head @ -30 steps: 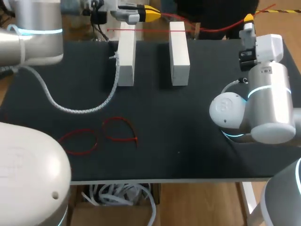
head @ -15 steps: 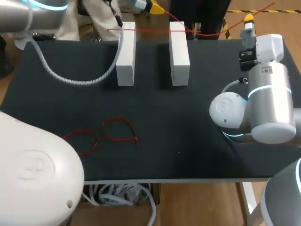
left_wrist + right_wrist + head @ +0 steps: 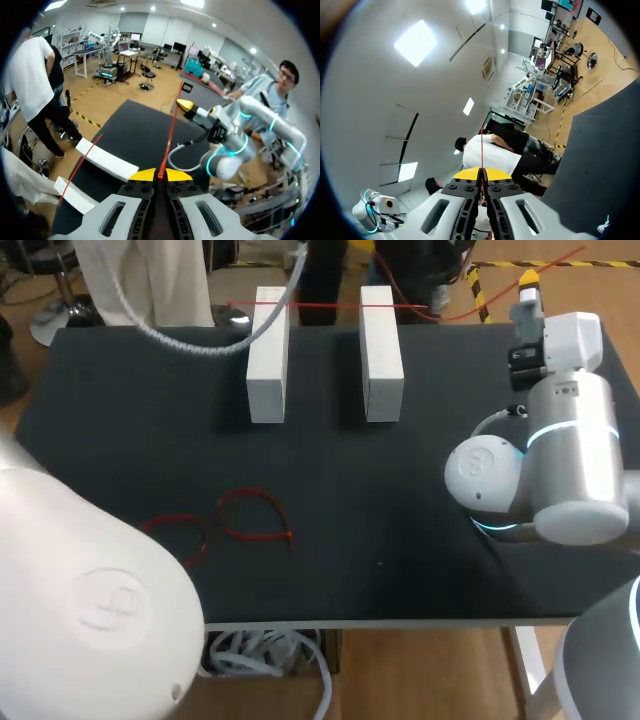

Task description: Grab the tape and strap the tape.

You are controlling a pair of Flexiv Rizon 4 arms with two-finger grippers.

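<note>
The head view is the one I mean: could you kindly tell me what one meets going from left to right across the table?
left-hand red loop → left white block → right white block → right arm

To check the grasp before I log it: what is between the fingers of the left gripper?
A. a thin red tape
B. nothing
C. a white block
A: in the left wrist view the thin red tape comes out from between the closed yellow tips of the left gripper.
</note>
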